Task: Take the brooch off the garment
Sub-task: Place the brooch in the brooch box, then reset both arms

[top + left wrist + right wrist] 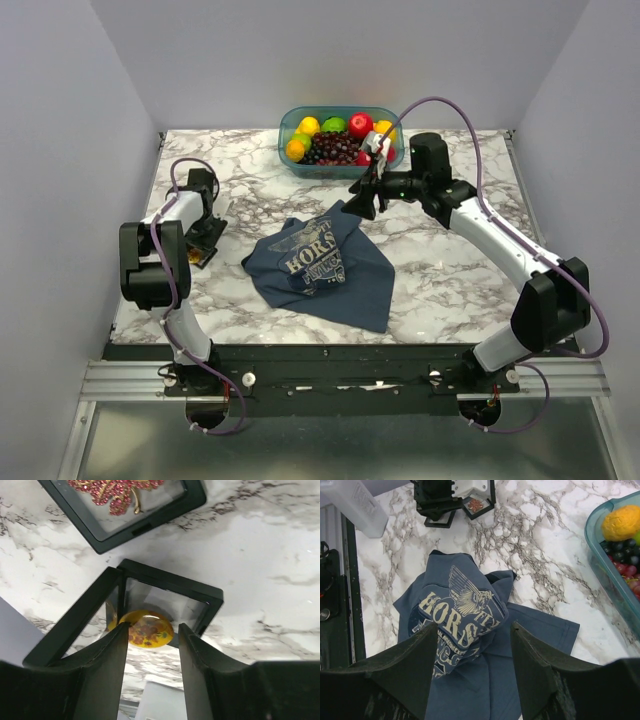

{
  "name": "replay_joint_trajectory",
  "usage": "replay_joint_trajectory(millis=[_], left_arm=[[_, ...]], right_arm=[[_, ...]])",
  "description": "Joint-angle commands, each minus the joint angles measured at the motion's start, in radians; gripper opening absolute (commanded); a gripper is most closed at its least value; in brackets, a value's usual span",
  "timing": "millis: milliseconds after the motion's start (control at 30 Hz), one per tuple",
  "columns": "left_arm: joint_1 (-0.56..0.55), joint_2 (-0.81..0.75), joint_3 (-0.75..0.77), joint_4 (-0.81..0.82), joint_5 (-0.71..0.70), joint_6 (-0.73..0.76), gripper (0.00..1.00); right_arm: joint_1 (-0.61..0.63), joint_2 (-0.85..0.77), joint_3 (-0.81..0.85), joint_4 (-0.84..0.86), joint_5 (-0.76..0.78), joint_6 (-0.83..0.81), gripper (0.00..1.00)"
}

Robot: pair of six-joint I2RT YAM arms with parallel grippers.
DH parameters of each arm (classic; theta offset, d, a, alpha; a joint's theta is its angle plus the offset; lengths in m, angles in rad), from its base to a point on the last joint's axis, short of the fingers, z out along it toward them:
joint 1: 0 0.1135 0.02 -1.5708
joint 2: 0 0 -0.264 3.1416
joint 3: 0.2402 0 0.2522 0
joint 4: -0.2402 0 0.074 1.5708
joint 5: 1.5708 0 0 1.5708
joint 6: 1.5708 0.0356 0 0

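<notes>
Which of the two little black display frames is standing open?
The frame with the round yellow pin, just ahead of the left hand. The other frame, holding a red jewelled brooch, lies shut and flat.

Large line: "HORS" in pale capitals on the chest print of the garment (540, 630); the letters after it run into a fold.
Smaller lines: beneath the large line on the same print, too crumpled to read.
</notes>
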Motion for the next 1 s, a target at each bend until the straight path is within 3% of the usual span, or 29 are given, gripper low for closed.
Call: replay_joint_trajectory(millis=[0, 33, 67, 633, 733, 833, 867, 967], left_arm=[[-0.006, -0.063, 0.002, -0.039, 0.086, -0.01, 0.62], [-0.006, -0.072, -0.003, -0.036, 0.089, -0.008, 0.71], [-0.006, -0.075, -0.005, -0.036, 0.092, -0.007, 0.98], [-0.035, -0.115, 0.032, -0.101, 0.377, 0.024, 0.99], [-0.053, -0.161, 0.054, -0.096, 0.5, 0.049, 0.99], [-0.089, -0.213, 0.095, -0.044, 0.574, 0.021, 0.99], [-0.09, -0.224, 0.129, -0.023, 0.588, 0.004, 0.99], [-0.09, -0.241, 0.205, 0.066, 0.588, -0.062, 0.99]], right_arm=[[-0.006, 0.022, 0.031, 0.015, 0.014, 0.012, 0.67], [-0.006, 0.026, 0.036, 0.014, 0.011, 0.013, 0.67], [-0.006, 0.026, 0.038, 0.014, 0.011, 0.013, 0.67], [-0.014, 0.036, 0.071, -0.006, 0.031, 0.021, 0.67], [-0.03, 0.016, 0.074, -0.005, 0.083, 0.079, 0.74], [-0.03, 0.016, 0.099, 0.014, 0.372, 0.25, 0.86], [-0.03, 0.02, 0.138, -0.009, 0.546, 0.307, 0.89], [-0.03, 0.028, 0.209, -0.031, 0.713, 0.277, 0.95]])
